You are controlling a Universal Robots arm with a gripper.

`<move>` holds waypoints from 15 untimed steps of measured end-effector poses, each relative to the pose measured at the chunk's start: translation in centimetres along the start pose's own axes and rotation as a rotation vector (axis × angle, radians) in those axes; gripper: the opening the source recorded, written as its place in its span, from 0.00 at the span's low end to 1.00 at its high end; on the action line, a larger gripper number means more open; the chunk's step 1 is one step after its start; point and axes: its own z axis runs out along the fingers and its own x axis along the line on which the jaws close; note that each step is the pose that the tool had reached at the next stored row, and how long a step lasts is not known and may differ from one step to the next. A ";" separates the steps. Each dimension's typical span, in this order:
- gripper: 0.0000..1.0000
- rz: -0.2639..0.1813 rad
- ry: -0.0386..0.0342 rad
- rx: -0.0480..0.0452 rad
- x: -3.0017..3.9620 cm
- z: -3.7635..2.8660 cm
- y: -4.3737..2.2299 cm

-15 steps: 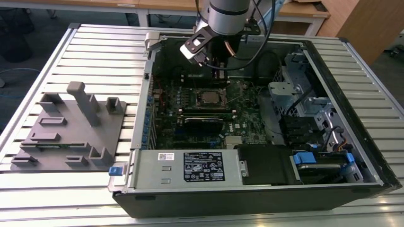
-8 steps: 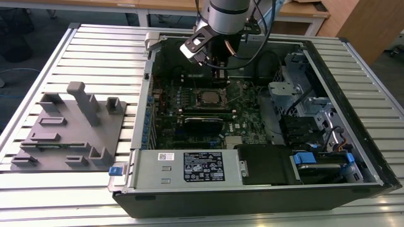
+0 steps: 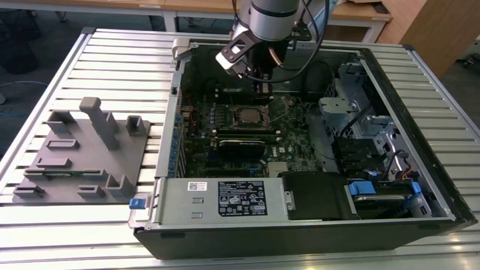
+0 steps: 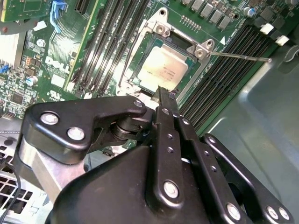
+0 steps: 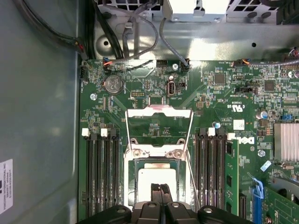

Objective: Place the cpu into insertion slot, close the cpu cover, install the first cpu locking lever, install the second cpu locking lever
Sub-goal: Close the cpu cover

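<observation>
- Black gripper (image 4: 161,93), of matte metal links and bright rivets, hangs with its narrow fingers pressed together, holding nothing; the tip is just over one edge of the cpu.
- Slatted aluminium table (image 3: 120,67): ribbed and pale, with bare strips on each side of the case.
- Open computer case (image 3: 300,243): black shell with a smooth grey-green floor (image 5: 37,116) lying free beside the board.
- Green motherboard (image 5: 219,102): densely studded, with long black memory slots (image 5: 103,177) flanking the socket on both sides.
- Thin silvery cpu cover (image 5: 159,112): swung back on its hinge, with the board visible through its square window.
- Insertion slot (image 5: 156,164): dark square recess, uncovered.
- Pale, satin-metal cpu (image 5: 145,179): seated flat within the slot.
- Wire locking lever (image 4: 238,57): a slim rod, unlatched and angled out over the memory slots.
</observation>
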 end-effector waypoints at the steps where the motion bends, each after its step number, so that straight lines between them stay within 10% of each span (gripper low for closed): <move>1: 0.11 0.000 -0.0001 0.0000 0.00 0.00 0.11; 15: 0.11 0.000 -0.0012 -0.0001 0.02 -0.27 0.77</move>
